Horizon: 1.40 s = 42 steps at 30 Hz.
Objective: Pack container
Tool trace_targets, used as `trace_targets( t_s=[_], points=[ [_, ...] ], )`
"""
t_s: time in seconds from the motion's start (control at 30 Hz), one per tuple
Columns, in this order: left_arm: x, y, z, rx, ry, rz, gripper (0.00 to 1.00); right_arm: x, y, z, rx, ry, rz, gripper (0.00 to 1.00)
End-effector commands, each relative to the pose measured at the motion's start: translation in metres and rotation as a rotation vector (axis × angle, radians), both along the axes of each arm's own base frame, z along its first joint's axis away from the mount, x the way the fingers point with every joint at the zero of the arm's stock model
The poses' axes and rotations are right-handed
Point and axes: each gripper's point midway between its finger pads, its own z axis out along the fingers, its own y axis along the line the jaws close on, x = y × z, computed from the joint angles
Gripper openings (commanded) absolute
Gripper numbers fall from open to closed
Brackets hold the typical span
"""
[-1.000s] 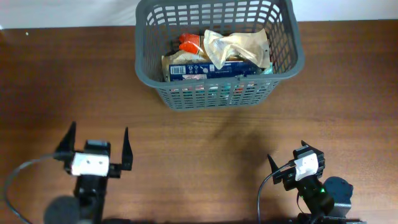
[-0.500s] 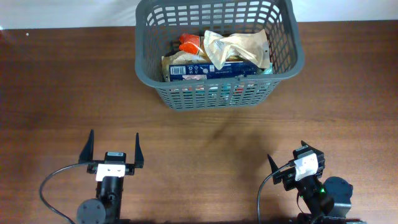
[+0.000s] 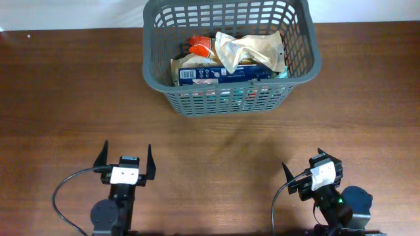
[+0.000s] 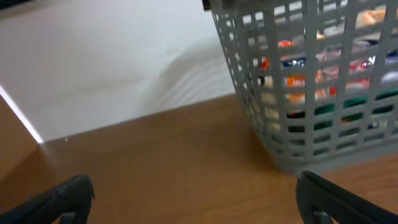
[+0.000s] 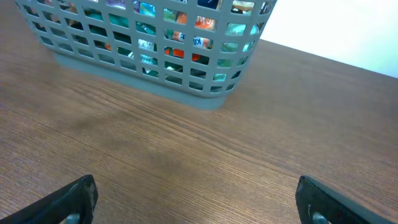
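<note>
The container, a dark grey slotted basket [image 3: 231,98], stands at the far middle of the wooden table. It holds several food packets: a crumpled tan bag [image 3: 246,47], a blue box [image 3: 226,73] and an orange packet [image 3: 199,45]. The basket also shows in the left wrist view [image 4: 298,143] and the right wrist view [image 5: 155,81]. My left gripper [image 3: 125,159] is open and empty near the front left edge. My right gripper [image 3: 308,172] is open and empty near the front right edge. Both are well short of the basket.
A white wall [image 4: 112,68] rises behind the table's far edge. Brown wood table surface [image 3: 216,147] lies between the grippers and the basket. A black cable [image 3: 62,196] loops beside the left arm.
My left arm has pulled back and shifted right along the front edge, its open fingers now closer to the base. The right arm and the basket have not moved.
</note>
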Motion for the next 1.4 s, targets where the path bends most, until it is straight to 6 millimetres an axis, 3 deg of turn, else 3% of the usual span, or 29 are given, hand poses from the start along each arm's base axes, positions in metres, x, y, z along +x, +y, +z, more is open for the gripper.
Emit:
trace_targets(
  t_s=[0.0, 0.07, 1.37],
  points=[
    [0.0, 0.001, -0.003, -0.002, 0.003, 0.003, 0.99, -0.001, 0.003, -0.001, 0.015, 0.003, 0.009, 0.99],
    [-0.001, 0.001, -0.016, -0.001, 0.059, 0.004, 0.99, -0.001, 0.003, -0.001, 0.015, 0.003, 0.009, 0.99],
    [-0.001, 0.001, -0.016, -0.001, 0.061, 0.004, 0.99, -0.001, 0.003, -0.001, 0.015, 0.003, 0.009, 0.99]
  ],
)
